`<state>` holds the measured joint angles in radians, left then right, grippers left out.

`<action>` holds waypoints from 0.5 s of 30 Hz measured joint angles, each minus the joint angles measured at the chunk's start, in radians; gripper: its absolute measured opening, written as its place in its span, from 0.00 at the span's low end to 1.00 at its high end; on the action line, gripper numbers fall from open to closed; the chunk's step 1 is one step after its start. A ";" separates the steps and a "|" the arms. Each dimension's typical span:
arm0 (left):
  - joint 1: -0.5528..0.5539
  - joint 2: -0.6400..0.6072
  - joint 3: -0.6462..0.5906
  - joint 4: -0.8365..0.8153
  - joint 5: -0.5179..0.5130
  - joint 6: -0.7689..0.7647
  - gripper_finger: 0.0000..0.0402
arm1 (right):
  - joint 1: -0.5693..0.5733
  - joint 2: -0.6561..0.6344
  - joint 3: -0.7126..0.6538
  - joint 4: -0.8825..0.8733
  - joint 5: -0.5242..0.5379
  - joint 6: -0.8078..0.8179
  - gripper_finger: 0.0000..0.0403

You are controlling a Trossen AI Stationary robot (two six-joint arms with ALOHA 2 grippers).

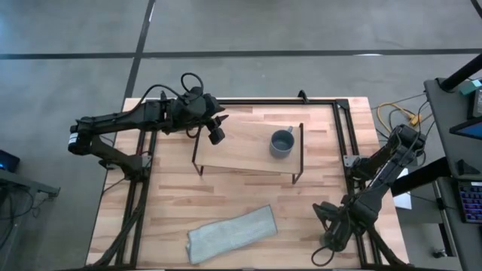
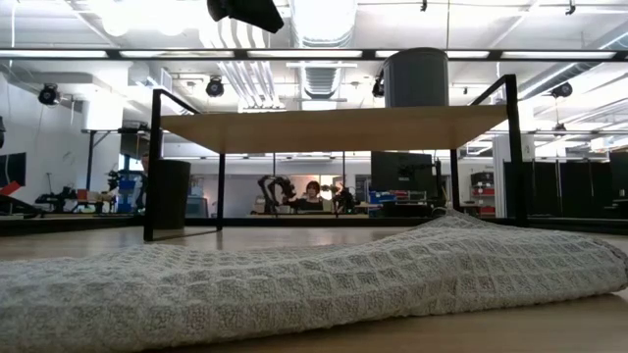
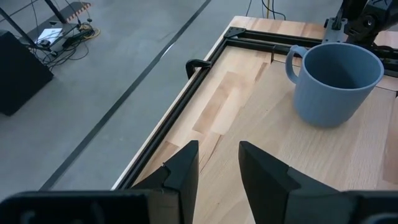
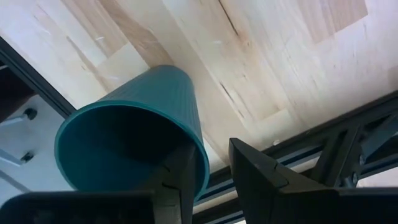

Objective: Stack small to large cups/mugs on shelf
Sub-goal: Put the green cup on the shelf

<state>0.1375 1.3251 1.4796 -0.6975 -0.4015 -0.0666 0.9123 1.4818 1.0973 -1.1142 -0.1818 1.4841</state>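
Observation:
The grey-blue mug stands upright on its base on the light-wood shelf, toward its right end; it also shows in the low view and the left wrist view. My left gripper hovers above the shelf's far left end, open and empty. My right gripper is low at the table's near right edge, open, over the dark teal-green cup. One finger stands inside the cup's mouth and one outside. I cannot make out the black cup for certain. My right gripper comes at the teal cup from above, astride its rim. A strip of table shows between the outer finger and the rim. Whether the inner finger touches the wall, I cannot tell.
A grey waffle-weave towel lies on the table near the front edge and fills the low view's foreground. A black metal rail runs along the table's right edge beside the teal cup. A dark upright shape stands behind the shelf's left leg.

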 joint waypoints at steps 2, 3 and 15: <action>0.000 0.000 0.000 0.000 0.000 0.000 0.25 | 0.000 0.000 -0.003 0.002 0.000 -0.001 0.23; 0.000 0.000 0.000 0.000 0.000 0.000 0.25 | 0.000 0.000 -0.006 0.004 0.000 -0.005 0.23; 0.000 0.000 0.000 0.000 0.000 -0.001 0.25 | -0.001 0.000 -0.017 0.030 0.000 -0.018 0.03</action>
<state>0.1375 1.3254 1.4796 -0.6975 -0.4015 -0.0679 0.9115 1.4815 1.0804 -1.0845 -0.1818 1.4661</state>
